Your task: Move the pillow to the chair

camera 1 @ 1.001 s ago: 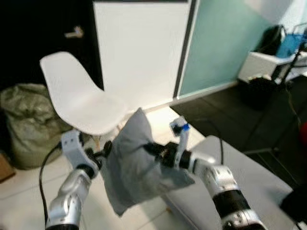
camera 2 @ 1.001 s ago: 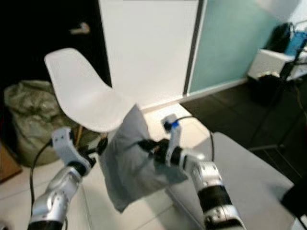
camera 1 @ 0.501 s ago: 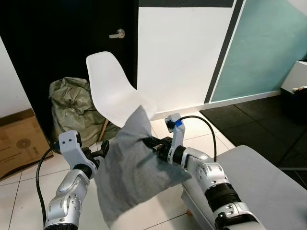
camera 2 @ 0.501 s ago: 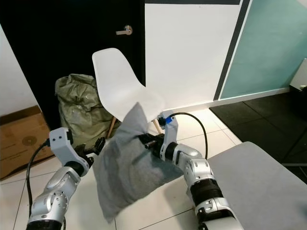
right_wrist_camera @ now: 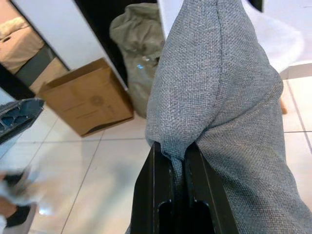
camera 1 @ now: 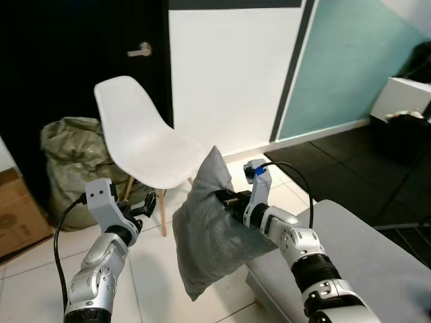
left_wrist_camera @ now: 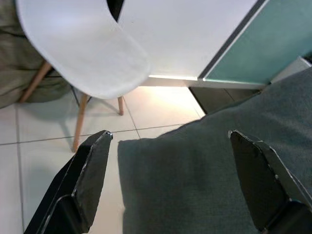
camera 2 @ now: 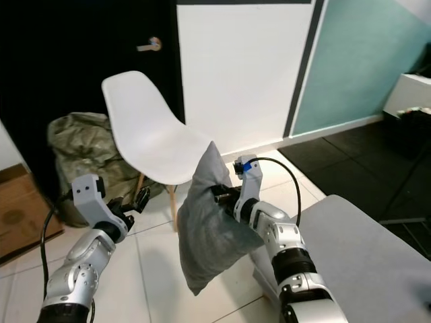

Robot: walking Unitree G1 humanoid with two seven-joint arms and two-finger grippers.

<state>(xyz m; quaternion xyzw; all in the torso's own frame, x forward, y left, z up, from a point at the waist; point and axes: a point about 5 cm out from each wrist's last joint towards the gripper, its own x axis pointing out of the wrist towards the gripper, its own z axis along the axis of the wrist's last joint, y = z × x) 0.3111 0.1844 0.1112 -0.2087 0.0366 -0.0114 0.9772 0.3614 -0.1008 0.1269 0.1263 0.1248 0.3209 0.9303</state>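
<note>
White tiled floor (camera 1: 155, 269) | right claw (right_wrist_camera: 176, 151) pinches grey fabric pillow (camera 1: 212, 225) before white plastic chair (camera 1: 145, 145) | left claw (left_wrist_camera: 165, 180) wide, beside pillow | right wrist view: brown cardboard box (right_wrist_camera: 85, 97)

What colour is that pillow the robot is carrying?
Grey, a plain woven fabric. The pillow shows best in the right wrist view.

A home room: pale tiled floor (camera 1: 151, 269), black door (camera 1: 67, 54), white chair (camera 1: 141, 145), grey sofa (camera 1: 377, 262), stuffed sack (camera 1: 67, 155), cardboard box (camera 1: 20, 215).
</note>
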